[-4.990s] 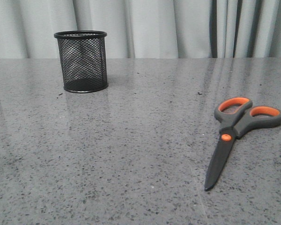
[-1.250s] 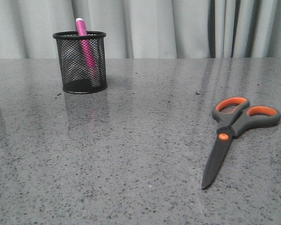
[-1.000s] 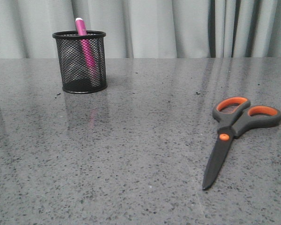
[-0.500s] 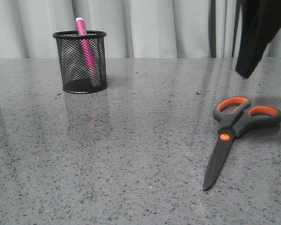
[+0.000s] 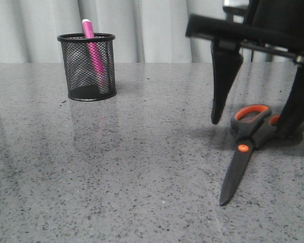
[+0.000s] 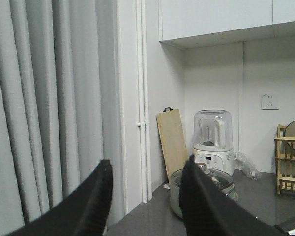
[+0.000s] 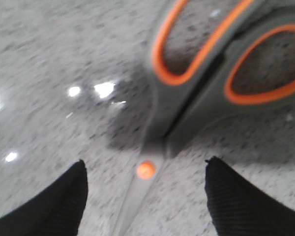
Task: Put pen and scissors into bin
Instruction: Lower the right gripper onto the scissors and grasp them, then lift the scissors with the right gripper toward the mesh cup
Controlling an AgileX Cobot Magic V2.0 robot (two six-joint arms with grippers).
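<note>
Scissors [image 5: 253,142] lie flat on the grey speckled desk [image 5: 142,167] at the right, blades closed and pointing toward the near edge, the grey handles with their orange-lined loops at the far end and the orange pivot dot between. The right claw [image 5: 256,119] hangs over the handle end with its two black fingers spread wide: one fingertip [image 5: 218,114] sits just left of the handles, the other at the right by the outer loop, its tip low against the desk there. Whether that right finger touches the handle cannot be told from the front view. In the right wrist view the claw [image 7: 145,187] brackets the scissors [image 7: 196,88] near the pivot, the handles and orange dot lying in the gap between the fingertips and clear of both.

At the far left of the desk stands the bin [image 5: 87,66], a black wire-mesh cup, upright. The pen [image 5: 93,53] is inside it, magenta-pink, leaning slightly, its pale tip poking above the rim.

The left claw [image 6: 145,196] shows only in its own wrist view, raised and aimed away from the desk, its fingers apart and gripping nothing. Beyond it are a pale curtain [image 6: 44,108], a wooden cutting board [image 6: 172,142] leaning on the wall, a white blender [image 6: 214,140] and a wooden dish rack [image 6: 290,162] on a dark counter.
</note>
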